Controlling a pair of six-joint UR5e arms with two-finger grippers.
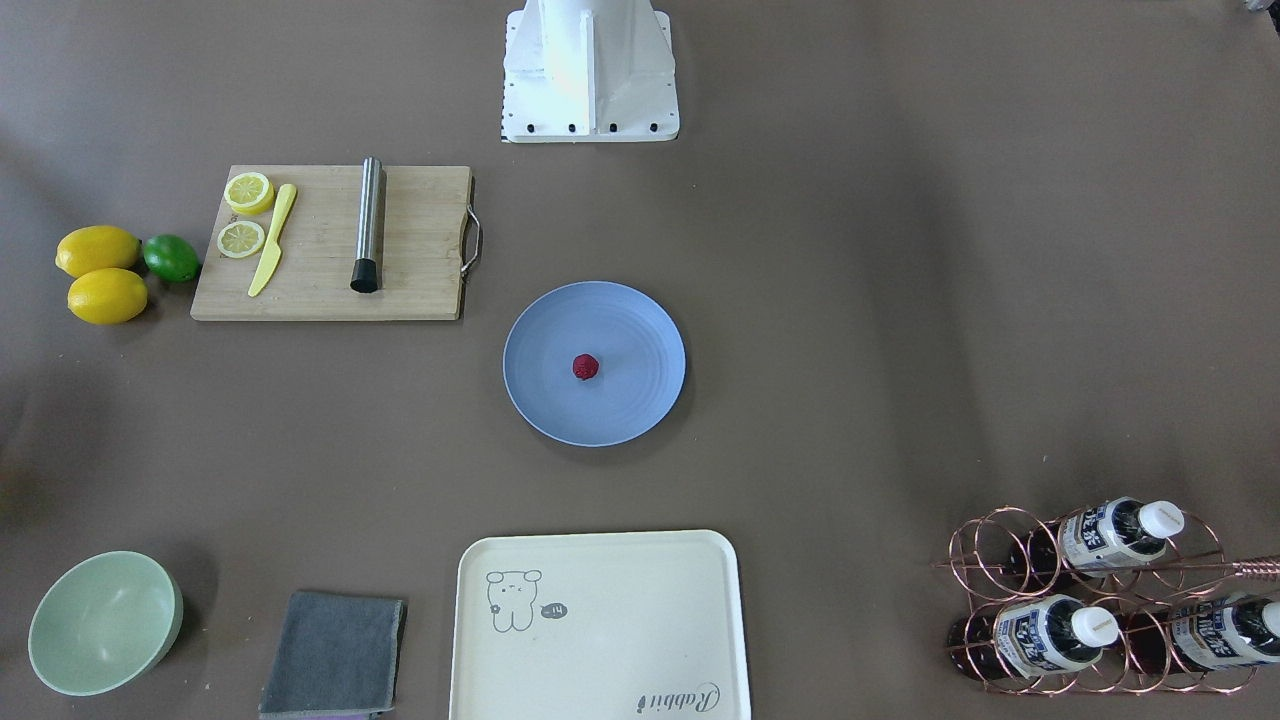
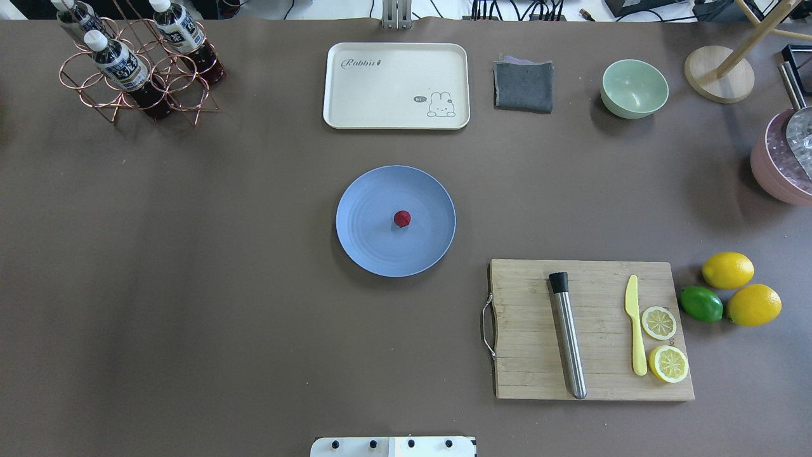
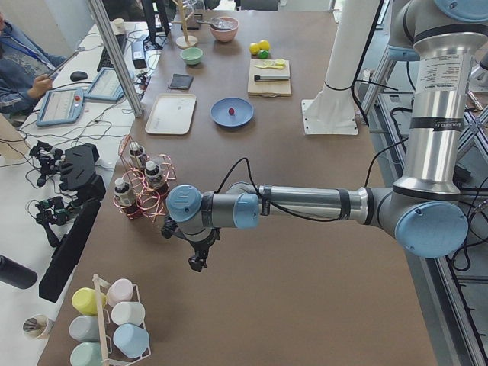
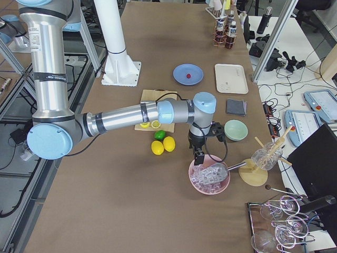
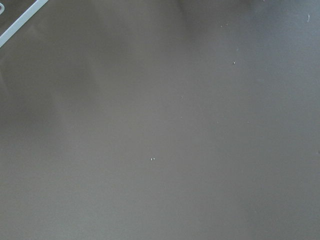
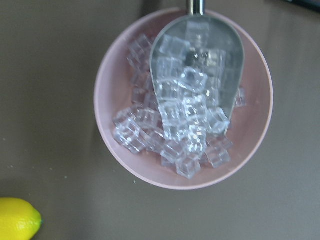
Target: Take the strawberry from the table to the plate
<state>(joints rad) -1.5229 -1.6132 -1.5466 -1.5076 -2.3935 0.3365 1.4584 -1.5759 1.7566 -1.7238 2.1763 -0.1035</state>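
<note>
**On the plate (image 1: 640,320): strawberry (image 1: 586,367) resting**

I see the berry sitting near the plate's centre, clear of its rim. Both arms are well away from the plate. The left gripper (image 3: 200,263) hangs over bare counter (image 1: 850,300), and the right gripper (image 4: 199,156) over a pink bowl of ice (image 6: 104,87). I cannot tell whether either gripper's fingers are apart or together.
</note>
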